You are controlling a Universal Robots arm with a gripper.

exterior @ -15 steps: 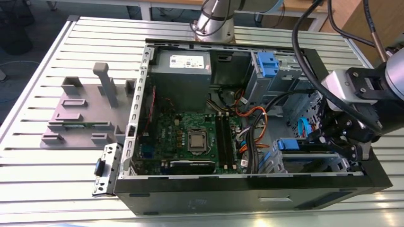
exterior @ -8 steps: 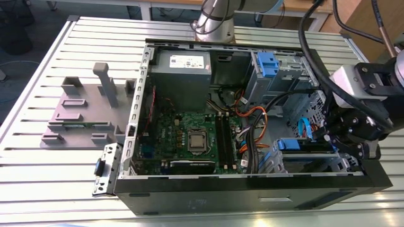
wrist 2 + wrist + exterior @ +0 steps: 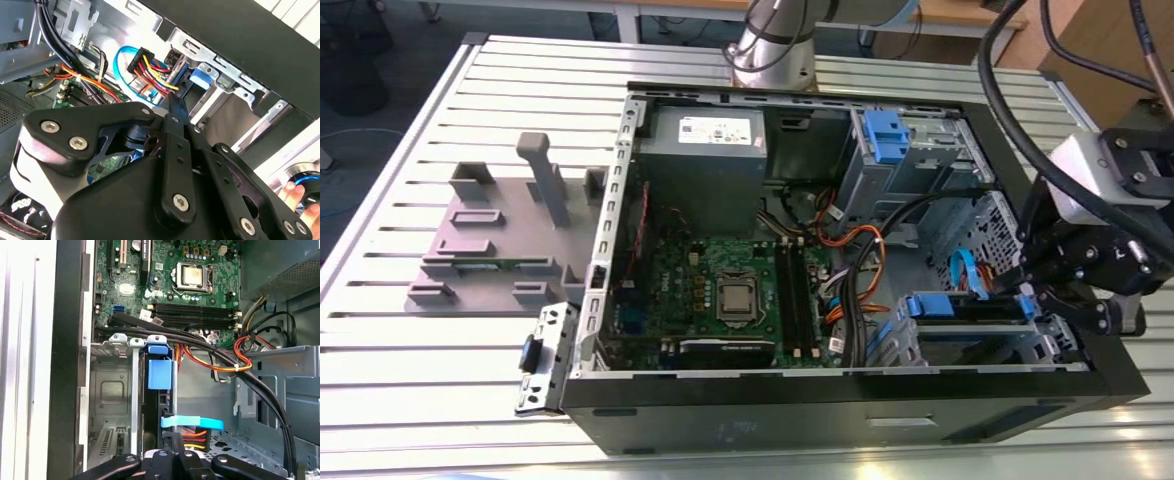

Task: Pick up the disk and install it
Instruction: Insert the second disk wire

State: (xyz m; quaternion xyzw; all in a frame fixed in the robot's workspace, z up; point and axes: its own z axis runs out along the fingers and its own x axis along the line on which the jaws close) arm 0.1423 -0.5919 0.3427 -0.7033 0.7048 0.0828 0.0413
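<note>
Hovering pincer (image 3: pixel 1067 300) by disk (image 3: pixel 159 374) in case bay (image 3: pixel 112 390); closed.

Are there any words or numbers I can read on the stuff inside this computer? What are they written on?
None can be read.
White sticker on the grey power supply box: print too blurred.
Green motherboard: tiny white markings, too small.
Processor: markings on its metal lid too small.
Blue tab on the disk: no text that I can see.
</note>
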